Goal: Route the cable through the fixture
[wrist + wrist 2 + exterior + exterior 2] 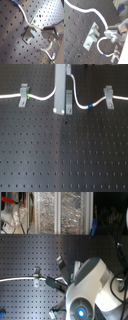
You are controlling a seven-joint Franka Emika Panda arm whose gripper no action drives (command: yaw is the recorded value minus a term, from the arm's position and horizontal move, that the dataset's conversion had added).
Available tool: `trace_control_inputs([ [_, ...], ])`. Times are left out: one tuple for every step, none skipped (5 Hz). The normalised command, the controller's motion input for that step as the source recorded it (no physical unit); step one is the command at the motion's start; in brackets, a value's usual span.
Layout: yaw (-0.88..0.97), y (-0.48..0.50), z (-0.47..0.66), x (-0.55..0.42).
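Here my pincer (pixel 109 32), clamped on the cable (pixel 101 17), holds it just beside the fixture (pixel 93 35), whose slotted top lies off the cord's run.

A robotics lab. The tabletop (pixel 65 159) is a black optical breadboard with a regular grid of threaded holes, with grey clips (pixel 23 95) bolted to it. Loose wiring (pixel 12 212) crowds its far edge in the second exterior view.

All four pictures are small and blurry. The dark board (pixel 64 159) shines pale grey under light from above. The white cable (pixel 94 11) glows bright. Both exterior views look softest.
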Motion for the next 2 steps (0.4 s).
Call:
trace_control_inputs([
  [0.0, 0.217, 0.22, -0.026],
  [-0.27, 0.035, 0.17, -0.196],
])
